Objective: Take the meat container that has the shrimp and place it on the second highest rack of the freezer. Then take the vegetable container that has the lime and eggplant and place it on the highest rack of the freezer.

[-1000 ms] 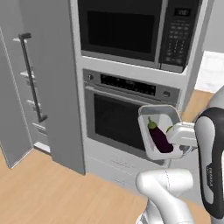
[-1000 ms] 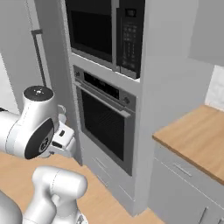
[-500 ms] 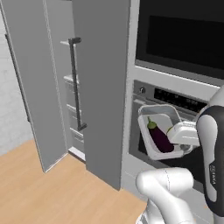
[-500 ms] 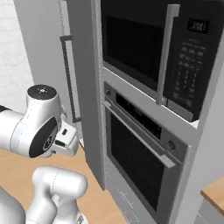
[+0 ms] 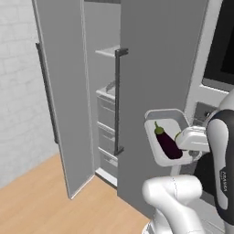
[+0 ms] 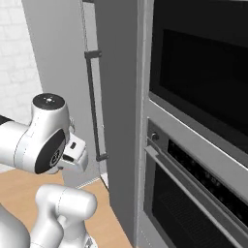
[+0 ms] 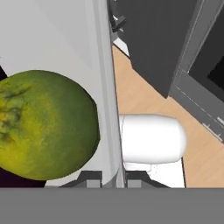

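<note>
Left base view shows the fingers (image 7: pixel 109 177) clamped on the pale grey tray's rim (image 5: pixel 161 113), dark purple eggplant (image 5: pixel 168 144) and green lime (image 7: pixel 46 124) aboard, facing the open grey freezer (image 5: pixel 109 91), highest rack (image 5: pixel 109 51) unfilled

No lettering can be made out with certainty anywhere in the kitchen, the only candidate being a small dark vertical marking on the robot's arm (image 5: pixel 223 180), too blurred to read from here.
</note>
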